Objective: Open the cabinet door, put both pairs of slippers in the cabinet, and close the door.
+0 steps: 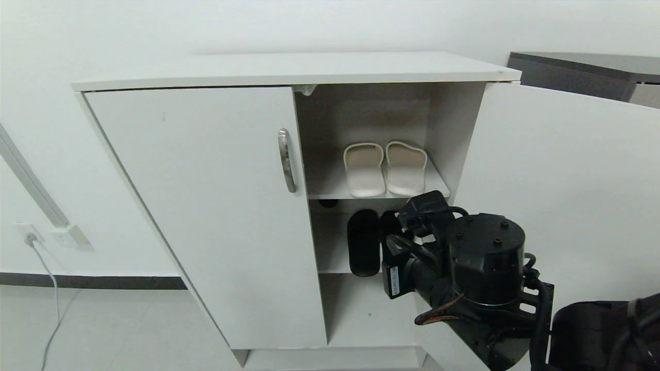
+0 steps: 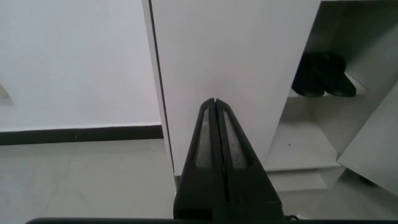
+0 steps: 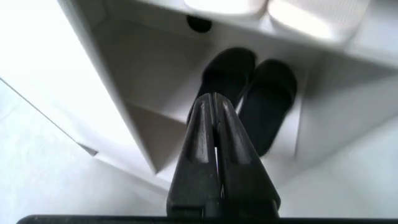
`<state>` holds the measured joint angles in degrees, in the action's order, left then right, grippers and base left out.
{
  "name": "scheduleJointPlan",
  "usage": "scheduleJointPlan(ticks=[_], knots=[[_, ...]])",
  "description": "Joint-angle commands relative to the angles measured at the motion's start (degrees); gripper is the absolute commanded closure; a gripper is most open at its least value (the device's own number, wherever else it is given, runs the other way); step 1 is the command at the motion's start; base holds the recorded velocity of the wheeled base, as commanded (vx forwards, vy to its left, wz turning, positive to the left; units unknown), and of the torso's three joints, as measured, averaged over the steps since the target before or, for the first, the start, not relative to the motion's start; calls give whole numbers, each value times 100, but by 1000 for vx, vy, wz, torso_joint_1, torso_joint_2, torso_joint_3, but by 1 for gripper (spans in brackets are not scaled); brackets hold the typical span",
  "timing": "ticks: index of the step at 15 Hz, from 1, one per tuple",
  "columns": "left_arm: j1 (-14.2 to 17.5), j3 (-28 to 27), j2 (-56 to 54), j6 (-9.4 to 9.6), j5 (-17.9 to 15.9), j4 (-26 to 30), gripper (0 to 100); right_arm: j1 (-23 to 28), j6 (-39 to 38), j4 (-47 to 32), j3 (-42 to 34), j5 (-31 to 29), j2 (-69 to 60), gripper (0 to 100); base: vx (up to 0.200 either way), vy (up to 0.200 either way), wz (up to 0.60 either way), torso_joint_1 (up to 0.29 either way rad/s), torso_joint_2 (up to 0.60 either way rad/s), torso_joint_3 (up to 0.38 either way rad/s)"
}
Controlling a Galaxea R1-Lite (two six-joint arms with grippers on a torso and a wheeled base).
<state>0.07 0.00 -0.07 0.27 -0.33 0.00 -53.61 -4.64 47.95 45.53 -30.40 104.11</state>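
Cabinet [image 1: 289, 69] looks fully loaded, right door [image 1: 557, 170] wide open beside the right gripper [image 3: 216, 99], white slippers [image 1: 384, 167] above its clenched, empty fingers [image 3: 200, 127], black slippers [image 3: 249, 87] just beyond them, left gripper [image 2: 215, 106] pinched closed too, so I'd guess shutting the door is all that's left.

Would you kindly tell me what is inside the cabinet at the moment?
A white pair of slippers sits on the upper shelf, a black pair on the shelf below. The left half is hidden behind the shut left door.
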Motion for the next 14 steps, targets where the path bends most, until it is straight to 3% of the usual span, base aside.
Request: scheduleJointPlan(ticks=[1,3,5,10,14], knots=[[1,0,7,0,-2,0,100,26,-1,4,0,-1,48,100,-200,0,0,2,2,2],[1,0,7,0,-2,0,100,132,-10,22,8,8,110,100,-200,0,0,0,7,5],[1,0,7,0,-2,0,100,202,-45,92,-18,377,119,100,-200,0,0,-2,5,5],[1,0,7,0,-2,0,100,369,-45,206,-62,421,268,100,-200,0,0,3,6,0],[1,0,7,-9,-2,0,100,378,130,470,-211,412,373,100,0,0,0,0,0,0]])
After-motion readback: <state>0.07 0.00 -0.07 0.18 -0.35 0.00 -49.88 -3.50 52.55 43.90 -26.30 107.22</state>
